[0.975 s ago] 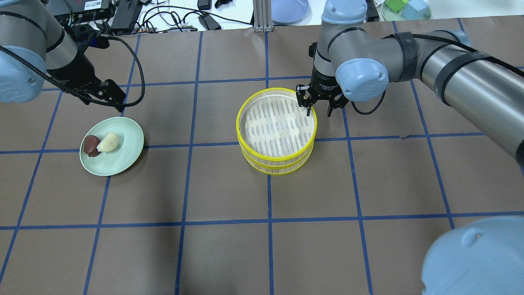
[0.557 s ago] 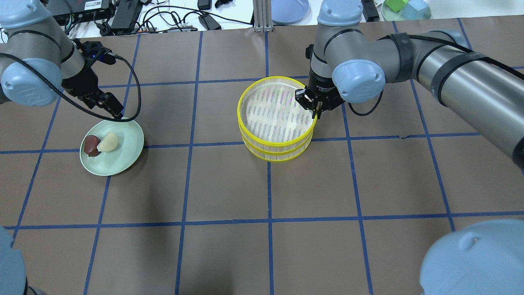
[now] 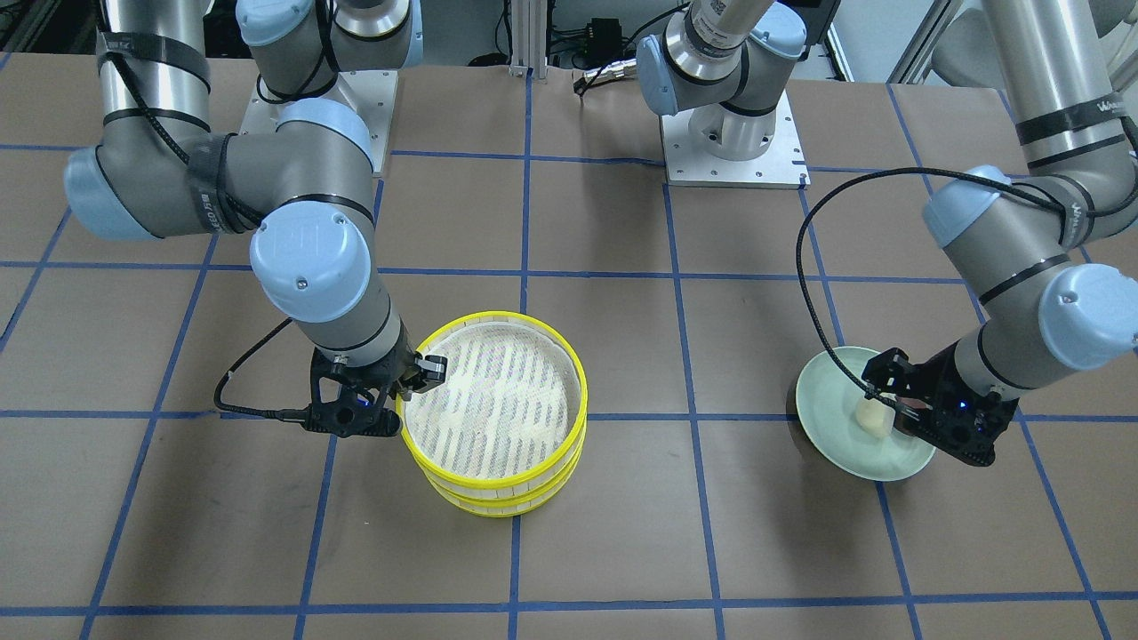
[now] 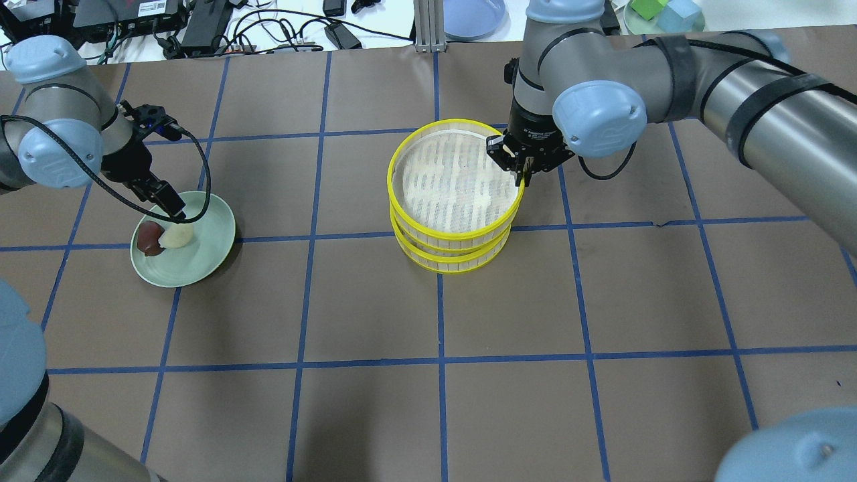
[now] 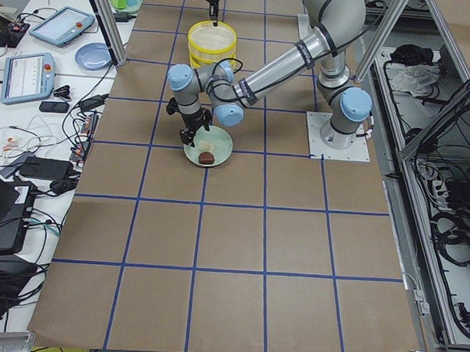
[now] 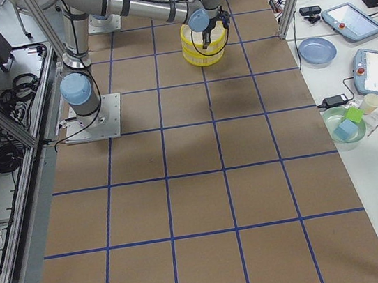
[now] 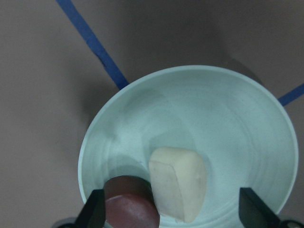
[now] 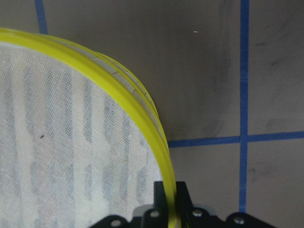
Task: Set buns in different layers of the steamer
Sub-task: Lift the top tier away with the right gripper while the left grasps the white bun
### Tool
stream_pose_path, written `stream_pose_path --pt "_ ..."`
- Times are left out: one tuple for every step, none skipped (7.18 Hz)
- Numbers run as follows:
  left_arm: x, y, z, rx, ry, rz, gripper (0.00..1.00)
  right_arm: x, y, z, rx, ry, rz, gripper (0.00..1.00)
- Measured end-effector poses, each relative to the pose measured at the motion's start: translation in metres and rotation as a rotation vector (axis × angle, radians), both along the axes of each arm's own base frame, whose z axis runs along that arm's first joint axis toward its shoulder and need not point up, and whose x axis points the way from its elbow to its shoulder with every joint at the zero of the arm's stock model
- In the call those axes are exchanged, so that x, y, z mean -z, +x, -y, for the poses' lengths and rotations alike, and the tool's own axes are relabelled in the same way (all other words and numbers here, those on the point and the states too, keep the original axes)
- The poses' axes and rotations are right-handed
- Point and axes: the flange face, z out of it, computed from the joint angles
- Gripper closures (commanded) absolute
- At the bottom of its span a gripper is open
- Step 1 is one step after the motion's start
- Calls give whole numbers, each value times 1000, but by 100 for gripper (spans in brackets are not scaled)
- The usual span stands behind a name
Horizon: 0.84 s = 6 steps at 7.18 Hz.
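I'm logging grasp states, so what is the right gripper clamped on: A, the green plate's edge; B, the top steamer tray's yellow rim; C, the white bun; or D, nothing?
B: the right wrist view shows the right gripper shut across the yellow rim of the top steamer tray.

Brown table [image 4: 335, 301] bears green plate [image 4: 204, 258], lower steamer layer [image 4: 455, 263]

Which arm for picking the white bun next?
Left. The left gripper, open, hangs just over the white bun on the plate; the right gripper is shut on the top layer's rim, across the table.
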Motion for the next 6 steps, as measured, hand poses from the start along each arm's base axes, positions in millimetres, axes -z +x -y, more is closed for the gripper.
stream_pose_path --pt "11 1 1 -4 16 -7 12 -32 -13 -6 7 -4 -5 100" --pt "17 1 2 -5 26 -12 12 -63 -37 -12 13 2 -8 100" --pt "20 1 2 -3 31 -15 24 -88 -67 -17 8 4 -6 100" --pt "23 1 2 -2 35 -16 59 -104 -98 -20 -5 3 0 100" --pt "27 2 3 -1 41 -17 100 -110 -118 -22 -14 5 9 100" --pt "30 2 3 -1 45 -18 100 -114 -126 -24 -21 5 14 100"
